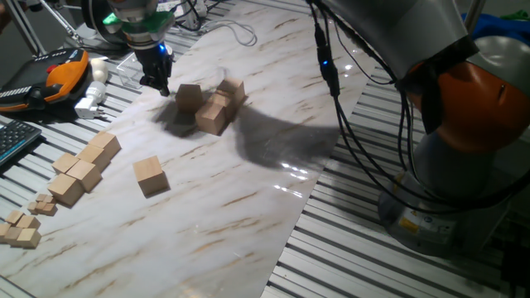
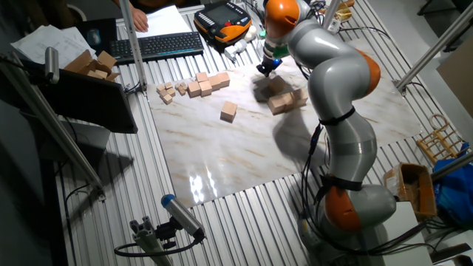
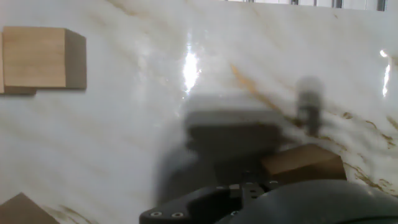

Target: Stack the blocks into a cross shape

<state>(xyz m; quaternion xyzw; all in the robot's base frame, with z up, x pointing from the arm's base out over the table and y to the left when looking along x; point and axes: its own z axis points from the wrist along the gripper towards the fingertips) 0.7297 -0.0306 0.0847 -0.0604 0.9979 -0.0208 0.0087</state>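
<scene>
Several tan wooden blocks (image 1: 214,114) lie bunched at the middle of the marble board, and one of them (image 1: 189,97) sits at the cluster's left end. The cluster also shows in the other fixed view (image 2: 284,97). One more block (image 1: 151,175) lies alone nearer the front, and it shows in the other fixed view too (image 2: 228,111). My gripper (image 1: 156,83) hangs just left of the cluster, low over the board, with nothing between its fingers. In the blurred hand view, one block (image 3: 34,57) is at top left and another (image 3: 303,163) at lower right.
A row of joined tan cubes (image 1: 83,170) and small cubelets (image 1: 21,228) lie at the board's left edge. An orange pendant (image 1: 58,74), a keyboard (image 1: 15,141) and a white plug (image 1: 89,103) lie beyond them. The arm's cables (image 1: 364,124) hang on the right.
</scene>
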